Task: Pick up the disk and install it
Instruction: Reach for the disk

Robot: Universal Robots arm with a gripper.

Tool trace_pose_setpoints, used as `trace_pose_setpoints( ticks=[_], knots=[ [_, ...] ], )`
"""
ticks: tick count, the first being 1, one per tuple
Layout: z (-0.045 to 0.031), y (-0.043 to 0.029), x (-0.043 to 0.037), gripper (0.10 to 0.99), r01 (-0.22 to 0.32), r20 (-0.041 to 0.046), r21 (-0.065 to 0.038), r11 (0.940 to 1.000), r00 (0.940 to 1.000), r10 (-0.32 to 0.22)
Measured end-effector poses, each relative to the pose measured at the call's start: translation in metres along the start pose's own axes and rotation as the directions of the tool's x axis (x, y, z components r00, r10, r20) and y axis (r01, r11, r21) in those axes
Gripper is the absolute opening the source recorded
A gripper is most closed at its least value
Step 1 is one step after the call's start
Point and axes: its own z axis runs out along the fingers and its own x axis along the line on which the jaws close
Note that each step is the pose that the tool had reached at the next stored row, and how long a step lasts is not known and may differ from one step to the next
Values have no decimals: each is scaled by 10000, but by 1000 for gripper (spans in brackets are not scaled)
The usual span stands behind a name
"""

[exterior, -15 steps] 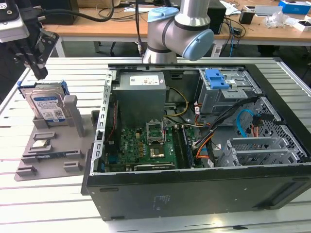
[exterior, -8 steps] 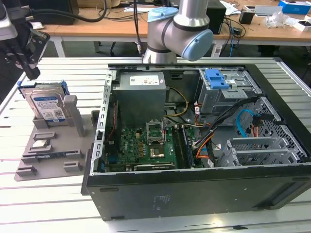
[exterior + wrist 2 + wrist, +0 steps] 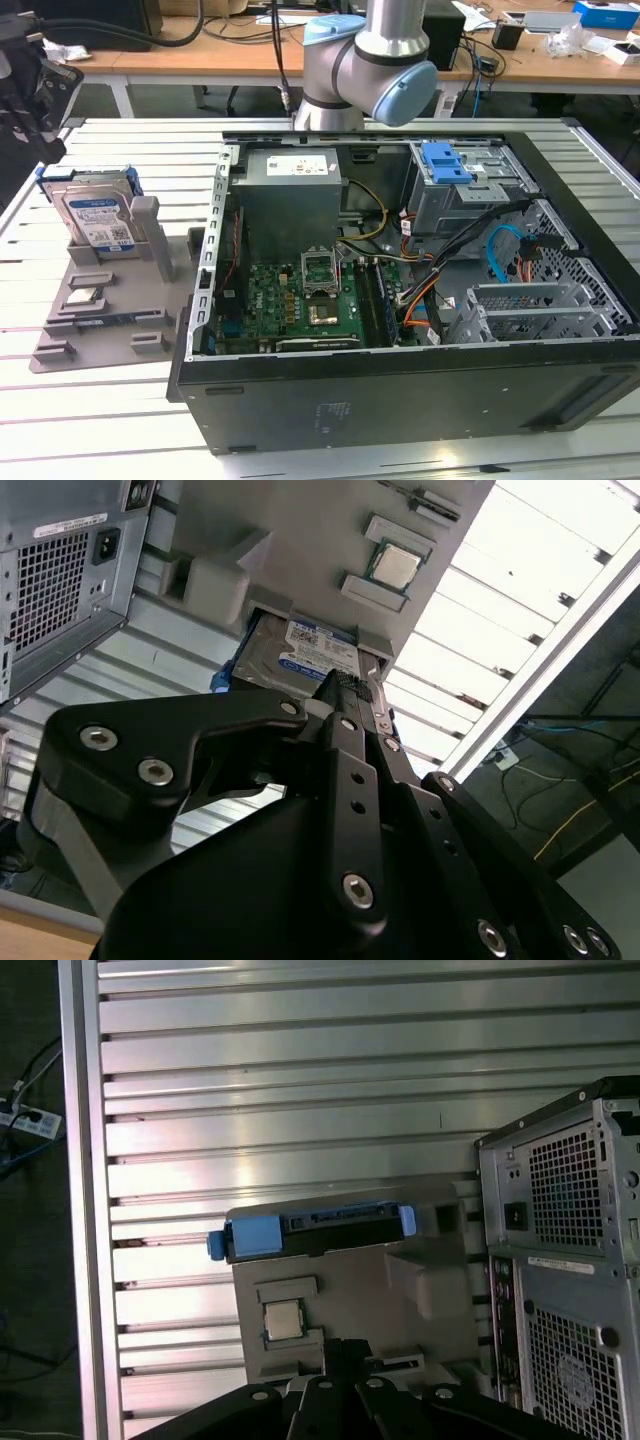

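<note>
Silver disk (image 3: 98, 218), blue-framed, on edge in grey holder (image 3: 112, 318)

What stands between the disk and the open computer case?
In the exterior view, a grey upright post of the holder tray stands between the disk and the computer case.

- The disk (image 3: 98, 215) stands on edge in a grey holder (image 3: 110, 320) at the exterior view's left, and the space above its top edge is open.
- A grey post (image 3: 150, 228) rises just beside it on the exterior view's right, and the computer case (image 3: 350, 400) wall stands near beyond.
- Inside the case, cables (image 3: 470, 243) cross the gap below the blue-latched drive cage (image 3: 447, 165).
</note>
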Motion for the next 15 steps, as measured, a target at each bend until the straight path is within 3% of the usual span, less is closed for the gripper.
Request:
trace_pose_setpoints(
  ticks=[15],
  knots=[
    [-5,-20,262,106,0,0,0,10000,10000,0]
  ],
)
